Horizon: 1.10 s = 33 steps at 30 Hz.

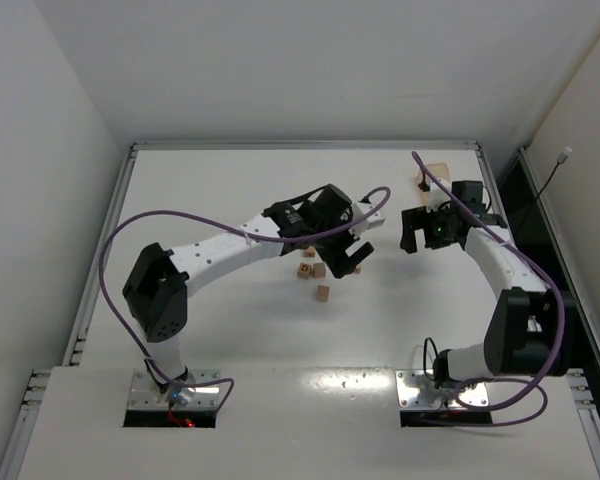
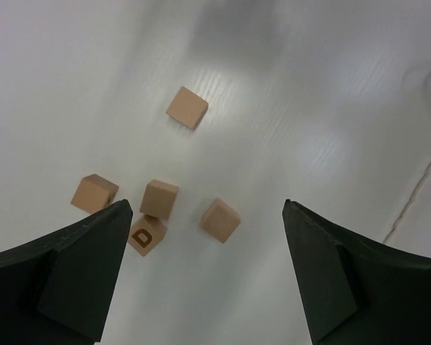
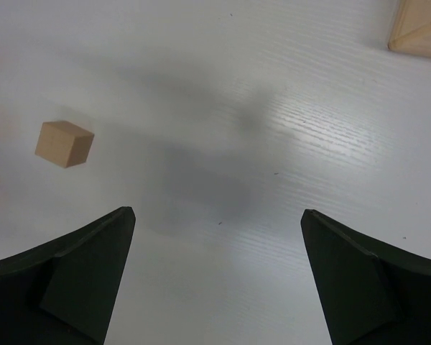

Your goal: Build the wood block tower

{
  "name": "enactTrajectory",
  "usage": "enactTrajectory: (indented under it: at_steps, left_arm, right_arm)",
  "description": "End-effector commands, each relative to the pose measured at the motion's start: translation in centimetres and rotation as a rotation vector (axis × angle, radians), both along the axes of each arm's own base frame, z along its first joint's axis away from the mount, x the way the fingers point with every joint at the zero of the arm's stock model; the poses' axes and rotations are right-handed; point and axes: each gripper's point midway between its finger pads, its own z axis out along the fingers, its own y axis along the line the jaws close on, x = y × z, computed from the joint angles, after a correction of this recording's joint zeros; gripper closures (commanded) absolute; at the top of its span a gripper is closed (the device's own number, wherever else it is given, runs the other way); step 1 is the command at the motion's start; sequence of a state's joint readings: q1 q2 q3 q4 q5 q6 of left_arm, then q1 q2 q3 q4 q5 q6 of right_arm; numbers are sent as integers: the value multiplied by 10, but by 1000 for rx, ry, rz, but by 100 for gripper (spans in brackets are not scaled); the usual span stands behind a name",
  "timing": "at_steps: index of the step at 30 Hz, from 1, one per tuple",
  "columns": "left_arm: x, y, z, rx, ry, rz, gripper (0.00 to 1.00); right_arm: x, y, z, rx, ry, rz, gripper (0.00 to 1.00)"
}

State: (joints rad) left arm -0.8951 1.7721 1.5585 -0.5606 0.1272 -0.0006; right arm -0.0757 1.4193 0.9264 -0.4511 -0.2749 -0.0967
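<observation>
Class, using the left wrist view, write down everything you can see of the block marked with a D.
The lettered block is a small light-tan cube, wooden by its look, with a dark brown D on its upward face. It lies flat on the white table, turned askew to the view, loose and ungripped. One dark finger of the open left gripper stands close at its left. A plain cube sits just beyond it; whether they touch cannot be told.

Five small light-tan wood blocks [image 2: 220, 220] are seen lying loose and unstacked, four plain cubes being spread around the cube marked D [image 2: 147, 236]: one [image 2: 159, 198] just beside it, two near, one [image 2: 187, 107] well apart.
</observation>
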Motion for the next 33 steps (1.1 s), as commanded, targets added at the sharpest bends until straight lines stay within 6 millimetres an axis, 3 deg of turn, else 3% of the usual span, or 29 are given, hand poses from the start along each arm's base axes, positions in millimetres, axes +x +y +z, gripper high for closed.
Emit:
enactTrajectory:
  at_steps: [1,4,9,20,27,33]
  left_arm:
    - [-10,1,-16,73,-52,-224,16]
    - [-6,0,-26,134,-128,-323,21]
    - [7,2,-41,201,-201,-410,28]
    - [25,-14,-84,240,-254,-532,28]
    - [41,-40,-87,208,-270,-540,23]
    - [52,-48,-89,195,-273,-536,22]
  right_arm:
    - [1,-3,17,-29,-72,26,1]
    - [3,-9,29,-18,-122,13,1]
    - [3,-10,25,-3,-109,4,1]
    - [5,-24,16,4,-76,-44,1]
    - [4,-31,11,13,-59,-67,1]
    - [4,-33,5,23,-41,-71,1]
